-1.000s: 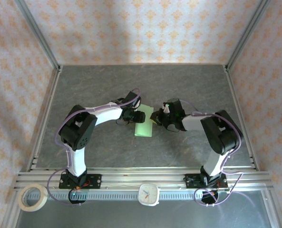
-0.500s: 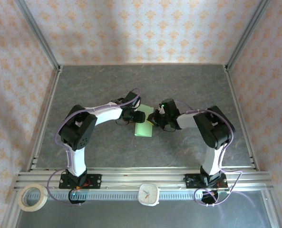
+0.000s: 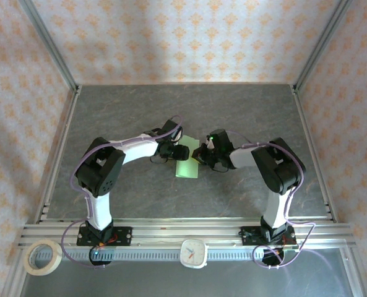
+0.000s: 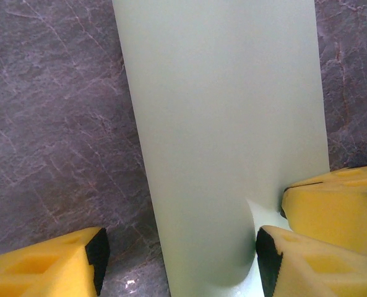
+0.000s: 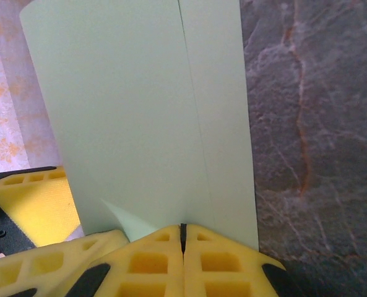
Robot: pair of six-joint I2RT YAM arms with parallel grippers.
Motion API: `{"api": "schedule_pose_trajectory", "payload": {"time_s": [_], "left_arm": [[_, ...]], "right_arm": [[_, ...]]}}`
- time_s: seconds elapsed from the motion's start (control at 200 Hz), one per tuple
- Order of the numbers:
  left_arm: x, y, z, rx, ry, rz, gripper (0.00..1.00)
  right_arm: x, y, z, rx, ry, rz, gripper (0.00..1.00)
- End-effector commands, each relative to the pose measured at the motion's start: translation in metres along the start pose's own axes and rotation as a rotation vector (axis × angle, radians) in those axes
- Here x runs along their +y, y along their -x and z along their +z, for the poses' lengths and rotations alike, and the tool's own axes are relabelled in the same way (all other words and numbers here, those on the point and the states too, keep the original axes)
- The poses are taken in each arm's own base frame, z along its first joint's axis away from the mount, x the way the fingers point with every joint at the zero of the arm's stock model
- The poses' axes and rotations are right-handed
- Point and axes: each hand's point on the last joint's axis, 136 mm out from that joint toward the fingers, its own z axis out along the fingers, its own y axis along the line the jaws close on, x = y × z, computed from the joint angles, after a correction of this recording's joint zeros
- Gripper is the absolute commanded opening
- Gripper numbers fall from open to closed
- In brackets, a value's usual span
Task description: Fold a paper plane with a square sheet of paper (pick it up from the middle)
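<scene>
1. Right wrist: right pincer (image 5: pixel 183 234) pressed fully closed on the sheet's (image 5: pixel 140 111) near edge; a straight line runs along the paper.
2. Left wrist: left pincer (image 4: pixel 178 253) gapes wide, straddling the sheet.
3. Top external: sheet lies mid-counter (image 3: pixel 140 111), between both pincers.

far end of the square sheet of paper (image 4: pixel 220 124) beyond left wrist view's edge

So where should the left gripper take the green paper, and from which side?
Likely the end edge beside where the right gripper pinches it, coming down from above. The sheet of paper lies as a flat strip on the table, offering nothing elsewhere; there it curls up, and the open left gripper stands astride it.
</scene>
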Motion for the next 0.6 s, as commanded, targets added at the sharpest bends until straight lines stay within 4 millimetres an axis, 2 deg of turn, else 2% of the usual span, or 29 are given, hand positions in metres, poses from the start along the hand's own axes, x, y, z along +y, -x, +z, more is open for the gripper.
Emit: {"api": "schedule_pose_trajectory", "payload": {"time_s": [0.0,0.185,0.345,0.44,0.596], "left_arm": [[-0.001,0.001,-0.008,-0.015,-0.012,-0.007,0.65],[0.002,-0.003,-0.003,-0.004,0.000,-0.013,0.64],[0.007,-0.008,0.001,0.007,0.013,-0.014,0.63],[0.009,-0.010,0.003,0.011,0.018,-0.015,0.64],[0.007,-0.010,0.002,0.010,0.012,-0.014,0.63]], "right_arm": [[-0.050,-0.018,0.000,0.016,-0.173,0.037,0.06],[-0.040,-0.014,-0.005,-0.005,-0.145,0.024,0.06],[0.001,-0.005,-0.012,-0.030,0.007,0.004,0.10],[0.016,0.002,-0.017,-0.051,0.040,-0.006,0.10],[0.017,0.005,-0.015,-0.054,0.032,-0.005,0.10]]}}
